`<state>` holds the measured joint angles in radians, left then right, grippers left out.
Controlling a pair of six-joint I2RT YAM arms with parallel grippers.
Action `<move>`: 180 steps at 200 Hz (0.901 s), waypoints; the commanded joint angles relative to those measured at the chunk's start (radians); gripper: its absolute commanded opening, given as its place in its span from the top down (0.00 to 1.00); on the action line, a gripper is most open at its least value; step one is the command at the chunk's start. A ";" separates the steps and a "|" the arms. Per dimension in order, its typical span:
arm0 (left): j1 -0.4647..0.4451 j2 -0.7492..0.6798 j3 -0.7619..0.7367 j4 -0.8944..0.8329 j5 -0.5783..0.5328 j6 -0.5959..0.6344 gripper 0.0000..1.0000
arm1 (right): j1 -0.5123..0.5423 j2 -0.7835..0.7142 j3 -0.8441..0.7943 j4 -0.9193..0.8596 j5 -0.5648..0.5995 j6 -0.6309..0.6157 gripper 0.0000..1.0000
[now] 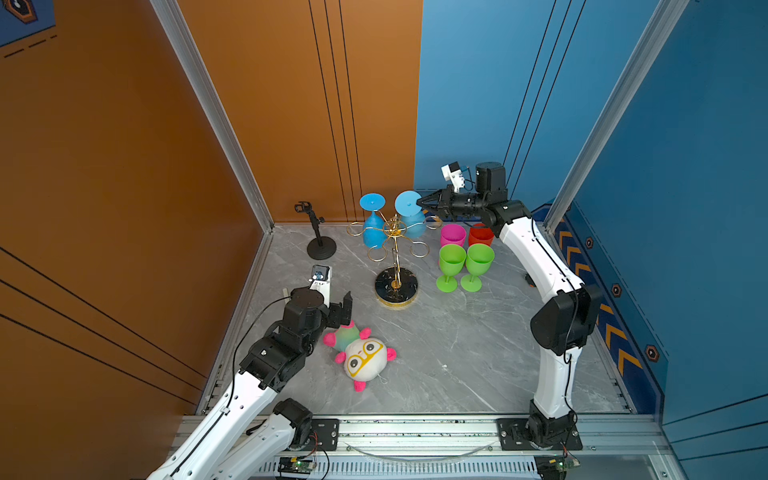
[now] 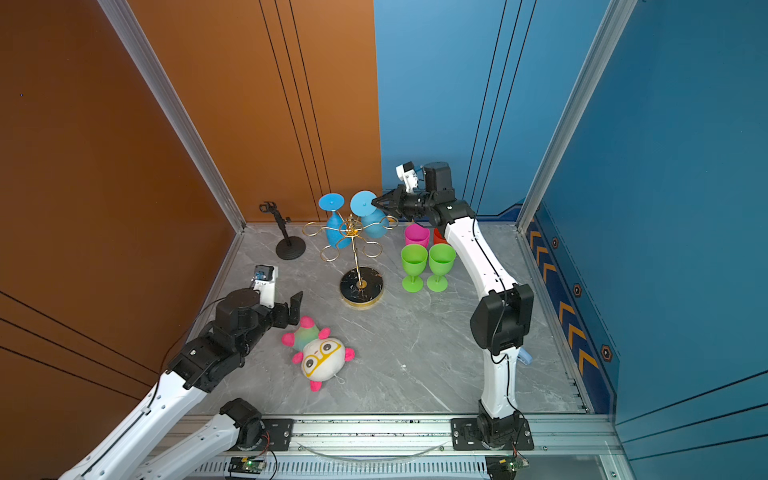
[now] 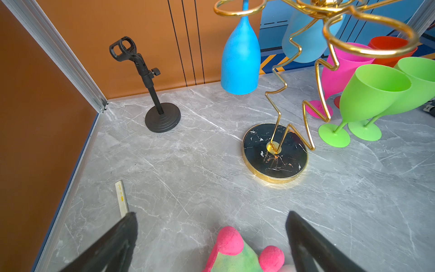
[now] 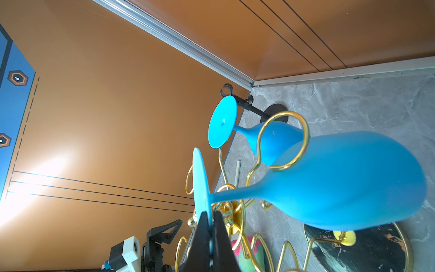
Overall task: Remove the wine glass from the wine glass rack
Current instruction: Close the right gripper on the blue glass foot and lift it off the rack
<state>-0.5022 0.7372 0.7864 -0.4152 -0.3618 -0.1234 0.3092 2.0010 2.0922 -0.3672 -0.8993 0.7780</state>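
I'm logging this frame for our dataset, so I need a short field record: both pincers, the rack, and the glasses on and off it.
right pincer: shut on the foot of the pale blue glass
pale blue glass: upside down, tilted, by the rack's top arms
darker blue glass: hangs upside down on the rack, untouched
left pincer: open, empty, near the plush toy
off the rack: two green glasses, pink glass, red glass, upright on the table

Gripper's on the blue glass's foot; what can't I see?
Is the wine glass clear of the wine glass rack? Wire too thin in both top views.
Red cup: mostly behind the right arm in a top view.
Other blue glass: foot cut off by the left wrist view's edge.
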 commanded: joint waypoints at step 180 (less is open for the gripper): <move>0.059 -0.027 0.008 0.066 0.448 -0.068 0.01 | -0.144 -0.394 -0.145 -0.404 0.350 -0.458 1.00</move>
<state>-0.4664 0.7250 0.7853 -0.3660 -0.0628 -0.1444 0.1669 1.7050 2.0045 -0.6754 -0.6693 0.4252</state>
